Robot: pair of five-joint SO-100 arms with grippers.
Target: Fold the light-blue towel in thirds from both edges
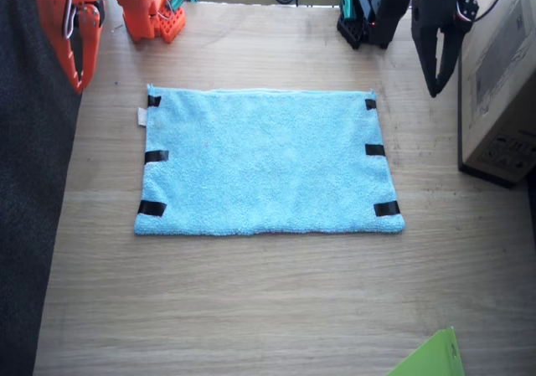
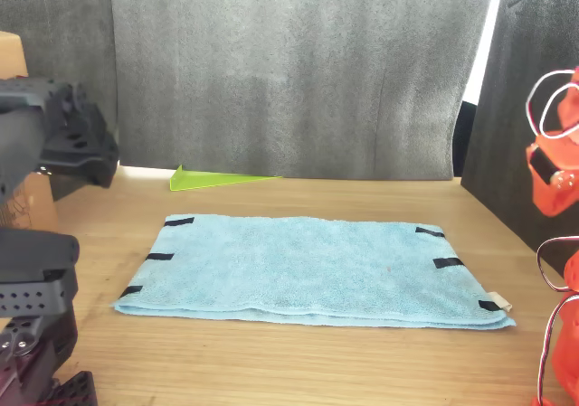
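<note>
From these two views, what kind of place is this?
Likely a lab bench rigged for robot tests: a wooden table with an arm at each side, dark foam panels as backdrop, and a towel marked with black tape strips.

wooden table point(image 2: 298, 361) | dark grey curtain point(image 2: 289, 71) behind table | bright light strip point(image 2: 484, 49) beside curtain | cardboard box point(image 1: 502, 83) on table edge

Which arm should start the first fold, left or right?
Either. The light-blue towel lies flat and doubled over. The left end effector hangs just beyond the nearest taped short edge; the right end effector sits about as close to its edge.
</note>
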